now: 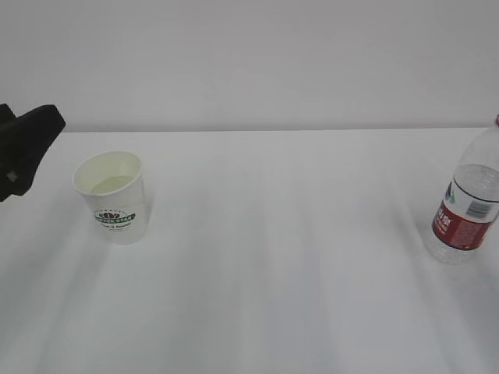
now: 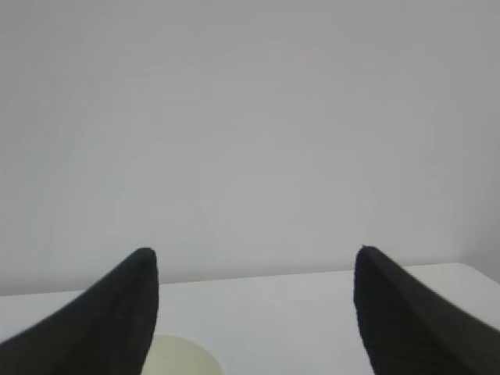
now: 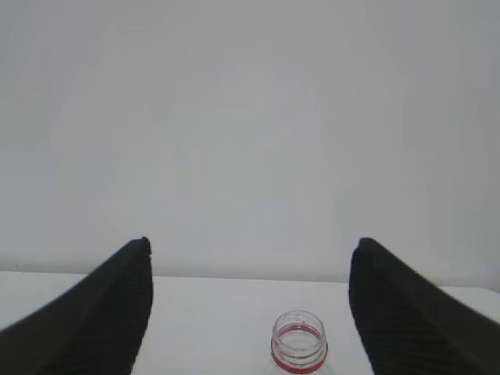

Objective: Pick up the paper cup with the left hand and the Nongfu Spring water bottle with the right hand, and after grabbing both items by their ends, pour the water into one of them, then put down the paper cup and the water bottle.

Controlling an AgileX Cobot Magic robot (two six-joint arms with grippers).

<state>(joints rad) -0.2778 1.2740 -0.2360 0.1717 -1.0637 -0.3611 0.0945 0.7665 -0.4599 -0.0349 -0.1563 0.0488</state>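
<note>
The white paper cup [image 1: 114, 195] with its green logo stands upright at the table's left. A black part of the left hand [image 1: 27, 146] shows just left of the cup, apart from it. In the left wrist view my left gripper [image 2: 255, 251] is open, and the cup's cream inside [image 2: 183, 359] sits low by the left finger [image 2: 117, 312]. The Nongfu Spring water bottle [image 1: 468, 204] stands upright at the right edge, uncapped. My right gripper [image 3: 252, 242] is open above and in front of the bottle's open red-ringed neck [image 3: 298, 345]. I cannot make out any water.
The white table [image 1: 288, 257] runs back to a plain pale wall [image 1: 257, 62]. The cup and the bottle stand far apart, with only bare tabletop between them. The right arm is outside the exterior view.
</note>
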